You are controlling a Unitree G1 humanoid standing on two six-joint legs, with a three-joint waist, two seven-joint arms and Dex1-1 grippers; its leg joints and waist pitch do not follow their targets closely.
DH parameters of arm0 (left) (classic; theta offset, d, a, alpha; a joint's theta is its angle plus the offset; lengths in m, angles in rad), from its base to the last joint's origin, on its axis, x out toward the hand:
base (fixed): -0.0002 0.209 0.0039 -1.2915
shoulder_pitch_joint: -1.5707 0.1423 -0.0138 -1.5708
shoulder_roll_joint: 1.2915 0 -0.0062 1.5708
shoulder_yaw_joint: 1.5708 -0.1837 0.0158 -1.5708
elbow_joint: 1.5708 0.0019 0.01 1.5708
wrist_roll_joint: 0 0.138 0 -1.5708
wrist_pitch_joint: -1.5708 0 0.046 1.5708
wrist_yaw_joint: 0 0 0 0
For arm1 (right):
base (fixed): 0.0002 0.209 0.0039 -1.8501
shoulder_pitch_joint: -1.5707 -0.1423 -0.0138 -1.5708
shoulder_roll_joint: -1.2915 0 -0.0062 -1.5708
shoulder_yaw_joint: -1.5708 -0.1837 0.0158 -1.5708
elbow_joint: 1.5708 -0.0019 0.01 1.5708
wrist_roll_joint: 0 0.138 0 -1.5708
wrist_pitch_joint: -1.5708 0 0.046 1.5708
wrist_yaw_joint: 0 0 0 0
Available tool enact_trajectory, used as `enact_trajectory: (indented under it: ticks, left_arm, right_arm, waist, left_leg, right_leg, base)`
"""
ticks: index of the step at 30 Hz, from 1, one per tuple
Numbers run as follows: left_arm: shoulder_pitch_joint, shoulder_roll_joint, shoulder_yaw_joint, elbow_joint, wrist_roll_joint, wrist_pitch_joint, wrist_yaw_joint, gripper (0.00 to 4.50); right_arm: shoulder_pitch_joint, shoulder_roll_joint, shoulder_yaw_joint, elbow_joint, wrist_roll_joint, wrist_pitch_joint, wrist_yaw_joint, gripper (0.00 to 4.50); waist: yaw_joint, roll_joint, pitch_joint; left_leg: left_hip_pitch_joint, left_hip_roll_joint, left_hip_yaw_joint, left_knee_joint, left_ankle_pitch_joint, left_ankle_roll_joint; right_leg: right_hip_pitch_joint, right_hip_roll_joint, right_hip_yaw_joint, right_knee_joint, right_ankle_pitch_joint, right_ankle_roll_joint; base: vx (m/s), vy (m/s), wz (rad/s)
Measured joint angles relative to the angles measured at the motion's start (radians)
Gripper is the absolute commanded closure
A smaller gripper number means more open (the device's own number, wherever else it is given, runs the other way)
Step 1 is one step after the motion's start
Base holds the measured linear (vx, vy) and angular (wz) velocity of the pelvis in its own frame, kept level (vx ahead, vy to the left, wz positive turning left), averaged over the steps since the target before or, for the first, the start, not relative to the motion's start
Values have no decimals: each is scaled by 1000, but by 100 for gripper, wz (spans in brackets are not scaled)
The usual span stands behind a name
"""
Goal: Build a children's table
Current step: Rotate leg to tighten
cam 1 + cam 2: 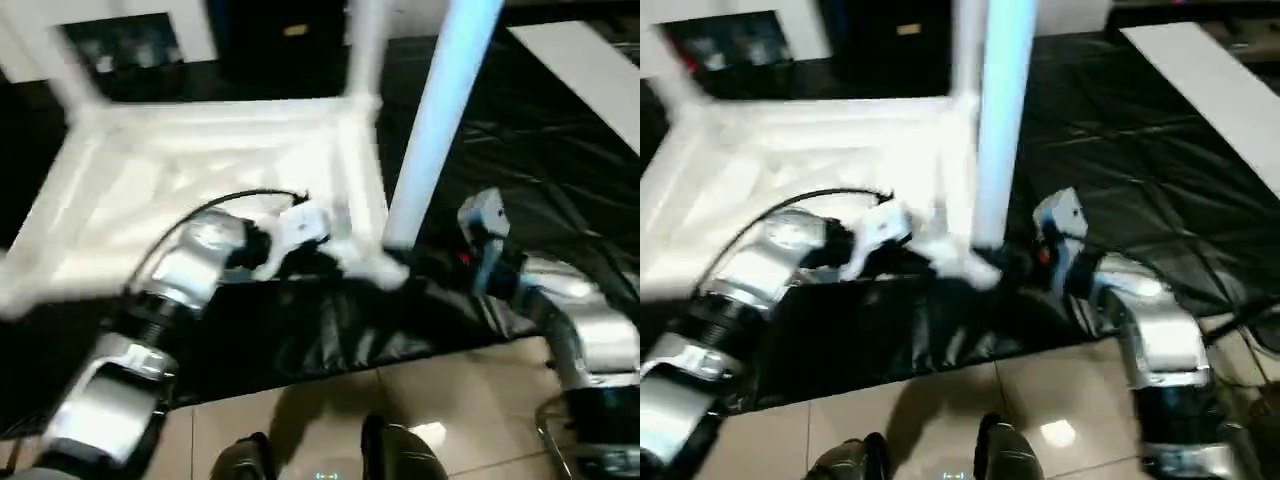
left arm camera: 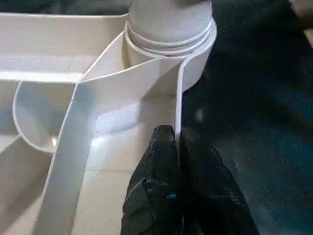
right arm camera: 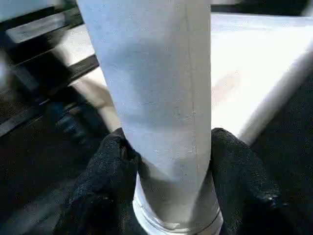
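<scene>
Nearest, the right gripper (image 3: 166, 176) is clamped on the leg (image 3: 156, 88) standing in the near corner socket (image 2: 171, 44). Left gripper (image 2: 178, 161), fingers together, steadies the top's (image 1: 200, 160) rim. Best keep the leg plumb, twisting home.

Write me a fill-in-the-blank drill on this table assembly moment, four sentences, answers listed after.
1. The table top lies with its ribbed underside facing ____.
2. The right gripper has its fingers on either side of a white ____ standing in the near corner socket.
3. The left gripper pinches the top's thin ____ between its fingers.
4. The work surface is covered by a ____ sheet.

Missing words: up; leg; rim; black
</scene>
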Motion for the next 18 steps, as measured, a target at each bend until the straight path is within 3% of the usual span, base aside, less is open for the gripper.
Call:
enact_trajectory:
  ticks: [3, 7, 9, 13, 18]
  left_arm:
    - [-39, -94, 27, 53, 29, 51, 169, 450]
    - [-68, -164, 33, 101, 37, 73, 303, 450]
    - [-85, -175, 36, 122, 41, 73, 339, 450]
    - [-84, -173, 32, 116, 49, 69, 330, 450]
    - [-82, -123, -4, 109, 56, 2, 268, 450]
  right_arm:
    - [-43, 131, -30, 21, -81, 3, -265, 254]
    - [-99, 238, -60, 74, -118, -5, -482, 254]
    - [-127, 301, -87, 108, -130, -30, -566, 199]
    - [-116, 292, -85, 100, -127, -44, -540, 163]
    - [-43, 172, -41, 67, -96, -84, -376, 113]
  waist:
    - [-5, 3, 0]
    - [-9, 12, 0]
    - [-18, 13, 1]
    - [-26, 13, 1]
    - [-23, 13, 0]
  left_leg:
    - [-1, -1, -1, 0, 0, 0]
    - [0, -3, -3, -6, 0, 1]
    - [-2, -5, -3, -6, 0, 2]
    - [-2, -11, -3, -6, 0, 7]
    - [-2, -11, -4, -9, -1, 10]
  right_leg:
    - [0, 0, -1, -6, 0, 0]
    - [11, 0, -6, -30, 0, 0]
    - [11, -2, -5, -34, 0, 0]
    - [12, -4, 2, -34, 0, 0]
    - [11, -3, 2, -25, 2, 0]
  base:
    - [0, 0, 0]
    - [0, 13, 0]
    - [0, 0, 0]
    - [0, 0, 0]
    - [0, 0, 0]
